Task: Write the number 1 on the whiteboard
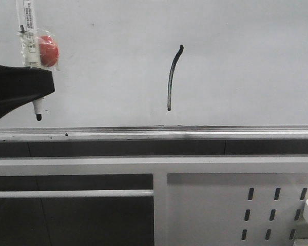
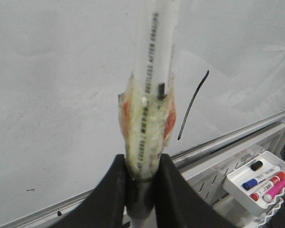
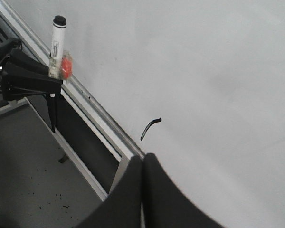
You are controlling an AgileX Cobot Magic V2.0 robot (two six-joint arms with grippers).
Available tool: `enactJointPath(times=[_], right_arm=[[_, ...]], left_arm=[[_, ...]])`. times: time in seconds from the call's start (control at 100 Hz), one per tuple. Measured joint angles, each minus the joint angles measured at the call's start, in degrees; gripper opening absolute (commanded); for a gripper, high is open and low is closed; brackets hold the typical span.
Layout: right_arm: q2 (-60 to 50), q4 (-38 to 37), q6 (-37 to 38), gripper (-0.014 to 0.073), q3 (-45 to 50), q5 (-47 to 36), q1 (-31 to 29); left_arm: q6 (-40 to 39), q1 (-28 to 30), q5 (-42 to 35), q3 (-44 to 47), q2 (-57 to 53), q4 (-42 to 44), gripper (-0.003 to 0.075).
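Black ink, the 1 (image 1: 172, 77) stands mid-whiteboard (image 1: 246, 61), well right of the marker (image 1: 32, 56). Light, stiff and likely slick plastic, the marker is best held at its taped middle, where the left gripper (image 2: 142, 178) clamps it. Right gripper (image 3: 143, 164) pressed together, empty.

The whiteboard (image 1: 246, 61) looks smooth and matt, grey-white, edged by a brushed silver metal rail (image 1: 143, 134). The left gripper (image 2: 141, 178), in matt black plastic, pinches a glossy white plastic marker (image 2: 154, 71) wrapped in crinkled clear tape (image 2: 147, 128).
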Motion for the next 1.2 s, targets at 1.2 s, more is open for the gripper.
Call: enactJointPath(times=[1.2], right_arm=[[0.0, -0.86, 0.12, -0.0069, 3.79, -1.35, 0.0]], left_arm=[[11.13, -17.12, -6.75, -7.98, 19.56, -36.25, -0.002]])
